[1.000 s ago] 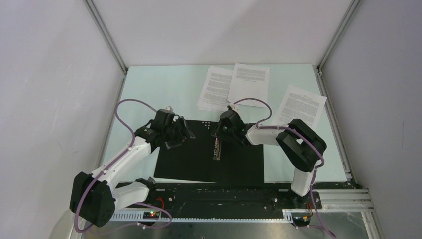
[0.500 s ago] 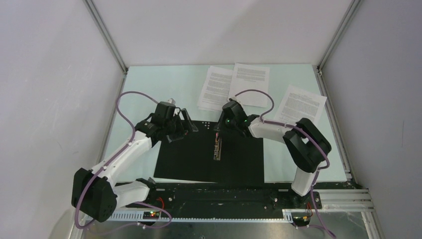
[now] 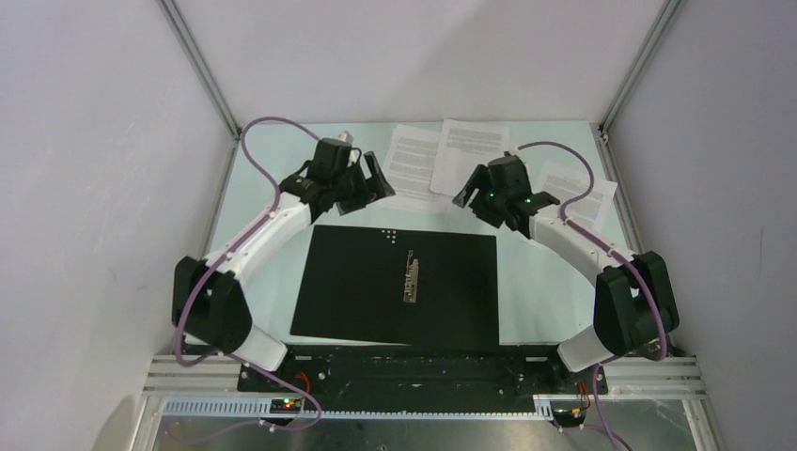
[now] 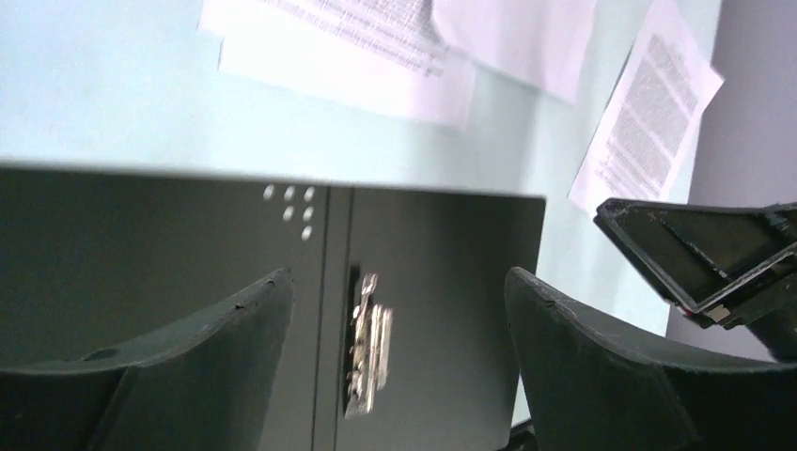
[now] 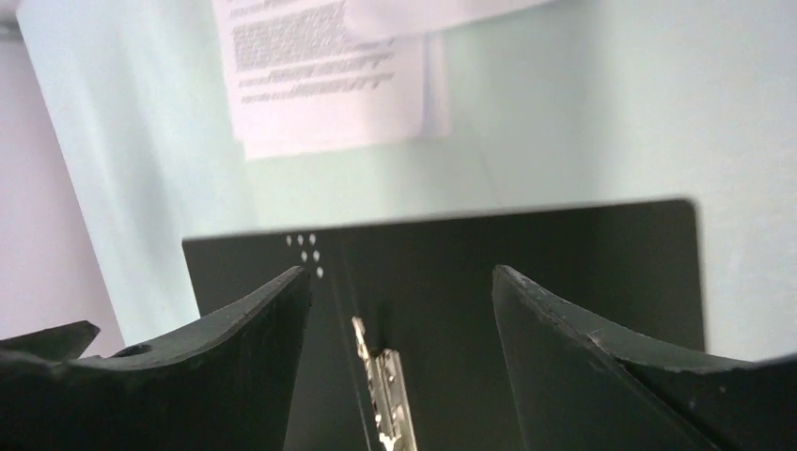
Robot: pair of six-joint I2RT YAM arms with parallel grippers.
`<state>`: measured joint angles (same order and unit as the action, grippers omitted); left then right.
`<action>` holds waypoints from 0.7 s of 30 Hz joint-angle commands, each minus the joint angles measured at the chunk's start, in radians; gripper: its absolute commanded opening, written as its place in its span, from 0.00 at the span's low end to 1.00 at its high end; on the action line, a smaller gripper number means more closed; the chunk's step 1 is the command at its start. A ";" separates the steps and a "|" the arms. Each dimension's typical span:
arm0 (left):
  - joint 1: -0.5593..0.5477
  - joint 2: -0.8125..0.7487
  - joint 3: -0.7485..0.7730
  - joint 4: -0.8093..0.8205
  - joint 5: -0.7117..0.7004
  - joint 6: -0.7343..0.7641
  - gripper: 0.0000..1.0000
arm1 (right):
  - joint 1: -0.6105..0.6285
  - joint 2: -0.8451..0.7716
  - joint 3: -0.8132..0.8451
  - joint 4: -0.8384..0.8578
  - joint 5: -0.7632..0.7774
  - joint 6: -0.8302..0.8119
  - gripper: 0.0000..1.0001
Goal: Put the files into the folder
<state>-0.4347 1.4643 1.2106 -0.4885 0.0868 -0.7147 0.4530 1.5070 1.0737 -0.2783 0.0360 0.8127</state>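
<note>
Top external view shows me the folder (image 3: 357,291) lying open, black inside up, on the worktop (image 3: 282,160), three papers (image 3: 473,155) beyond its far edge, and the left arm (image 3: 282,211) and right arm (image 3: 569,237) hovering between them, jaws spread wide and empty.

files (image 3: 470,158) behind open folder (image 3: 395,287)

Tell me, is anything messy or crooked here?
A little. The files lie loose beyond the open folder. Two overlap, and the third sheet sits tilted off to the right. Nothing looks torn or spilled.
</note>
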 commanded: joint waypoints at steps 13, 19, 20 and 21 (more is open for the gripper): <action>-0.004 0.687 0.676 0.120 0.218 0.036 0.78 | -0.302 0.189 0.054 0.186 -0.229 0.008 0.73; -0.008 0.927 0.862 0.147 0.273 -0.068 0.73 | -0.325 0.185 0.057 0.180 -0.255 -0.013 0.72; -0.011 0.941 0.873 0.151 0.272 -0.077 0.72 | -0.330 0.189 0.061 0.180 -0.258 -0.016 0.72; -0.013 0.961 0.883 0.152 0.268 -0.092 0.71 | -0.332 0.199 0.064 0.179 -0.258 -0.017 0.72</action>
<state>-0.4366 2.3661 2.0190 -0.3668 0.3073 -0.7277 0.1375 1.7046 1.0897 -0.1360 -0.1913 0.8139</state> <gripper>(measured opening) 0.728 0.724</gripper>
